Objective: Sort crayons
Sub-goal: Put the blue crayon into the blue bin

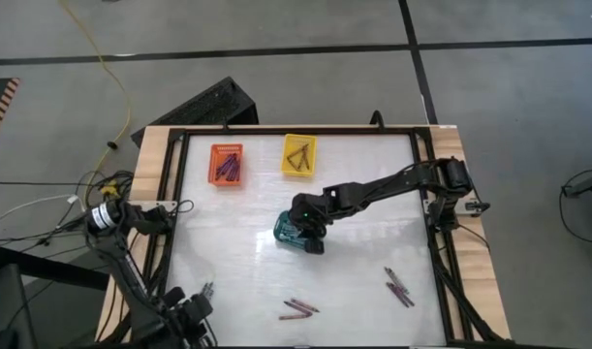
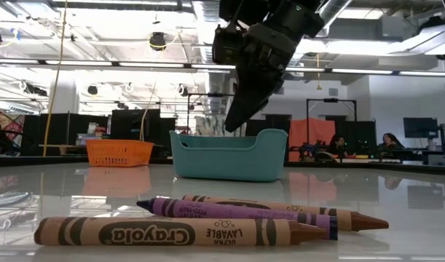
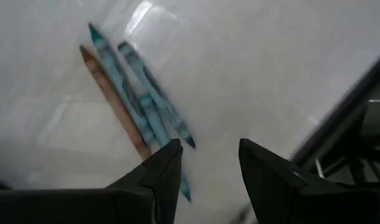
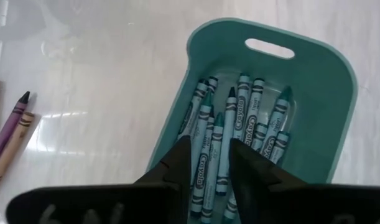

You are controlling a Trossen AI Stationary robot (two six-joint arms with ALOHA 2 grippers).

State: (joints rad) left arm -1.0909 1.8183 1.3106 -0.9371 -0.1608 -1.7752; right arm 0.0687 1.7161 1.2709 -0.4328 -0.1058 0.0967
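My right gripper [image 4: 209, 152] hangs open just above the teal basket [image 1: 294, 231], slanting down over its near end [image 2: 240, 116]. Several teal crayons [image 4: 239, 124] lie flat in that basket [image 4: 326, 93]. My left gripper [image 3: 208, 152] stands open at the table's near left corner [image 1: 197, 301], pointing down with nothing between its fingers. Three teal crayons [image 3: 124, 81] and a brown one [image 3: 112, 99] lie side by side on the table just beyond its fingertips. More loose crayons lie at the near middle [image 1: 298, 308] and near right [image 1: 399, 287].
An orange basket [image 1: 228, 165] holding purple crayons and a yellow basket [image 1: 298, 155] holding brown ones stand at the far side. A black frame [image 1: 441, 281] runs round the white table top. Brown and purple crayons [image 2: 207, 218] lie close to the low camera.
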